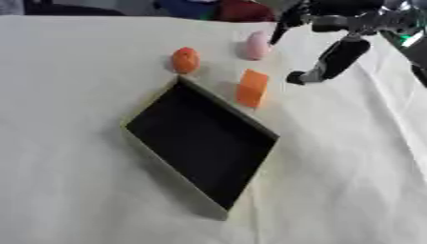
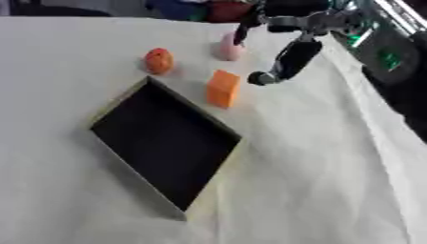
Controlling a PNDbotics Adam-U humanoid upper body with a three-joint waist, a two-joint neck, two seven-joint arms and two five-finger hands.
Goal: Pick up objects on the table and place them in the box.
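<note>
A shallow black box (image 1: pixel 203 138) with pale rims lies turned like a diamond on the white cloth. Just past its far edge stands an orange block (image 1: pixel 252 87). A round orange fruit (image 1: pixel 185 60) sits to the block's left, and a pink egg-shaped thing (image 1: pixel 256 45) lies farther back. My right hand (image 1: pixel 333 57) hangs above the cloth at the upper right, fingers bent and spread, one finger pointing down beside the pink thing and the thumb reaching down right of the block. It holds nothing. The box looks empty inside. My left hand is out of sight.
Blue and red shapes (image 1: pixel 218 9) lie beyond the table's far edge. The white cloth (image 1: pixel 75 190) is wrinkled toward the right side. My right arm's dark body with a green light (image 2: pixel 383 52) fills the upper right corner.
</note>
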